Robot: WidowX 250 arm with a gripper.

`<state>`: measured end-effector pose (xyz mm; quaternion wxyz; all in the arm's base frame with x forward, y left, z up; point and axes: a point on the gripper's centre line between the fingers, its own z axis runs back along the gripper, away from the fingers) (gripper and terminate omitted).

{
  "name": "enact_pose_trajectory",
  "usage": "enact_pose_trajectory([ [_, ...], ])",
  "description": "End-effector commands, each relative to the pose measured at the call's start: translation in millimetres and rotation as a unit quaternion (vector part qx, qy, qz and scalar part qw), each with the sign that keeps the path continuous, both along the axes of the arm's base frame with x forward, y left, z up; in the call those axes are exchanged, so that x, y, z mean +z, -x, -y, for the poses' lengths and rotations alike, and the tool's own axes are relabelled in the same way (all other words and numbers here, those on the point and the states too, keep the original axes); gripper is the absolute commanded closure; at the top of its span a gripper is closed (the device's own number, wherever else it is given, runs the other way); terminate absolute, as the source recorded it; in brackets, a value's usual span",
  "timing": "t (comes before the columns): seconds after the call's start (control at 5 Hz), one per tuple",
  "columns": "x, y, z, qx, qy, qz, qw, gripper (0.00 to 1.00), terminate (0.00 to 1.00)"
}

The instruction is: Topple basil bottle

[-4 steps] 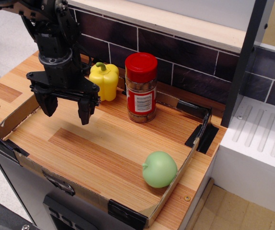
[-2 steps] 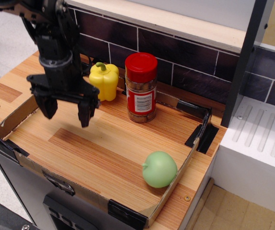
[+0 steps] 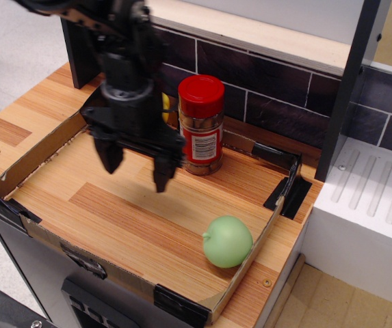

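observation.image: work area is bounded by a low cardboard tray [image 3: 45, 147] with black-taped corners, set on a wooden counter [image 3: 7, 130]. Back edge is closed off by a dark tiled wall [image 3: 278, 102] under a pale ledge. Right side is blocked by a dark vertical post [image 3: 346, 82] and a white ribbed unit [image 3: 373, 205]. Tray wall at the near right is low and bent outward.

Basil bottle [image 3: 201, 126] is seen upright near the tray's back edge, red lid on top, label facing the camera. Bare floor is seen in front of it and to its right up to the taped corner; the wall is close behind it. A pale green ball [image 3: 228, 240] is located at the near right tray wall, well apart from the bottle. A sliver of yellow pepper [image 3: 164, 108] is visible behind the arm; the rest is hidden.

Gripper [image 3: 135, 162] is pointed down over the tray floor, just left of and in front of the bottle, wrist roughly vertical. Fingers are spread wide and nothing is held between them. One finger [image 3: 163, 172] is seen just beside the bottle's lower left; contact cannot be told because of motion blur. The arm is seen entering from the upper left.
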<state>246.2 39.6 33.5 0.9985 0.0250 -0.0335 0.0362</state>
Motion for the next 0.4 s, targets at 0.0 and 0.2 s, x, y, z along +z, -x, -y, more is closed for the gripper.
enact_pose_trajectory([
  [0.0, 31.8, -17.3, 21.5, -0.048, -0.011, 0.037, 0.9981, 0.0, 0.0],
  [0.2, 44.0, -23.3, 25.3, -0.05, -0.014, 0.062, 0.9967, 0.0, 0.0],
])
